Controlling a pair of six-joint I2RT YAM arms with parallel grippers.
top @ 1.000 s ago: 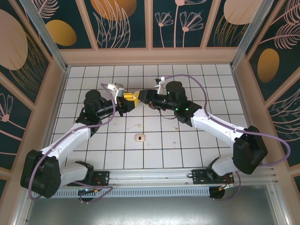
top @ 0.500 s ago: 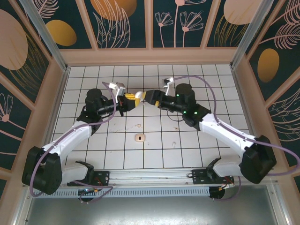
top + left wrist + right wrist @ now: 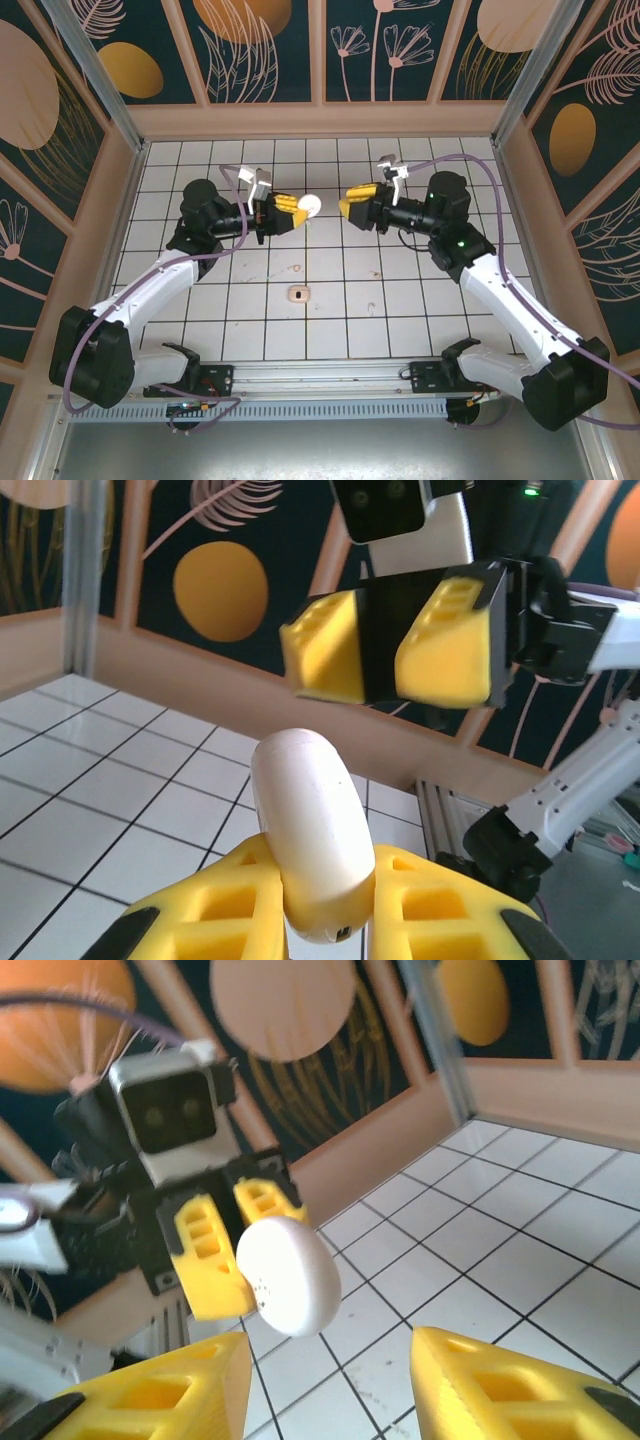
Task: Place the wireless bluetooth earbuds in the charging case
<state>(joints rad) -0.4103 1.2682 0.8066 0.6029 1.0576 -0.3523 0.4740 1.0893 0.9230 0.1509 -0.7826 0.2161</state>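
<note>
White charging case (image 3: 297,294) — held in left jaws

The desk (image 3: 200,330) in front of me is a white top ruled by dark lines into square tiles, with low pinkish boards (image 3: 320,120) along its far edge and both sides. The charging case (image 3: 297,294), white and rounded, is held above it in my left gripper; a tiny pinkish-beige rounded square lies flat on the desk within a single tile. One tile beyond that square, toward the far board, sits a small dark speck (image 3: 296,267), too small to make out.
</note>
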